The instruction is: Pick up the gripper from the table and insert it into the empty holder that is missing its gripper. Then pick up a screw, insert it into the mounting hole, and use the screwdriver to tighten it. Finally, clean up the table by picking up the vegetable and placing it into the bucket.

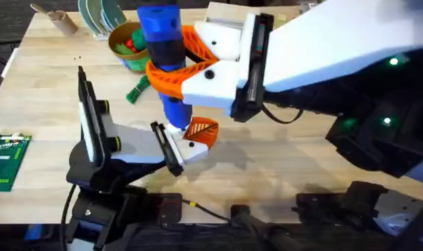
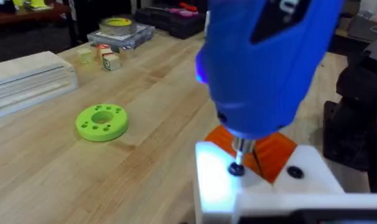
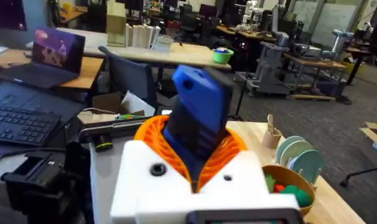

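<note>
Overhead: the right hand grips the upright screwdriver, bit seemingly seated on the screw in the holder. Left hand's state: closed, under the screwdriver's tip.

Bare table beside the holder; screwdriver above it.

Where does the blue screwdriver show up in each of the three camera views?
Overhead: the screwdriver stands upright at top centre, held in the right claw, tip down at the white holder.
Left wrist: it fills the upper right, its bit on a screw in the holder.
Right wrist: centre, between orange pads.
Shared landmark: the bucket, also at the right wrist view's lower right.
</note>
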`<state>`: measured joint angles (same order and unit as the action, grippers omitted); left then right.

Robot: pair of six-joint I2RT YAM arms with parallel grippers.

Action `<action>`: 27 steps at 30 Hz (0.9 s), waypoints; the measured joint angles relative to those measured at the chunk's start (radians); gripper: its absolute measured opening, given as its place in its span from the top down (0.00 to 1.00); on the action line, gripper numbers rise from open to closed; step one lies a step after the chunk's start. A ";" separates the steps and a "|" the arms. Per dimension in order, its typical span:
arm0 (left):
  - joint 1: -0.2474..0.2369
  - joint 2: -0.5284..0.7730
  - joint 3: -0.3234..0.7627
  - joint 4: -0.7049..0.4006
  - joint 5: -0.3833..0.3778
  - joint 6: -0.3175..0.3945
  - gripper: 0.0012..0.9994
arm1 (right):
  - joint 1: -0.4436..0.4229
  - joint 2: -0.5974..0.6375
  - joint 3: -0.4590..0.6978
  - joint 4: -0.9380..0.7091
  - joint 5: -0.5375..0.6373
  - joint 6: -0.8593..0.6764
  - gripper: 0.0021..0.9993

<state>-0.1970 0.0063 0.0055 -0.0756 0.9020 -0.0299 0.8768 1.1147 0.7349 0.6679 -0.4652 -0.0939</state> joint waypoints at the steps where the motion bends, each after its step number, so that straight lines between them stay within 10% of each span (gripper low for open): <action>1: 0.000 0.000 0.000 0.000 0.000 0.000 0.98 | 0.000 0.000 0.000 0.000 0.000 -0.001 0.97; 27: -0.001 0.000 0.000 0.000 0.003 0.000 0.99 | 0.002 0.013 0.000 -0.024 -0.004 -0.007 0.97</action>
<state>-0.1978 0.0063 0.0055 -0.0761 0.9054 -0.0299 0.8791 1.1278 0.7349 0.6441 -0.4694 -0.1013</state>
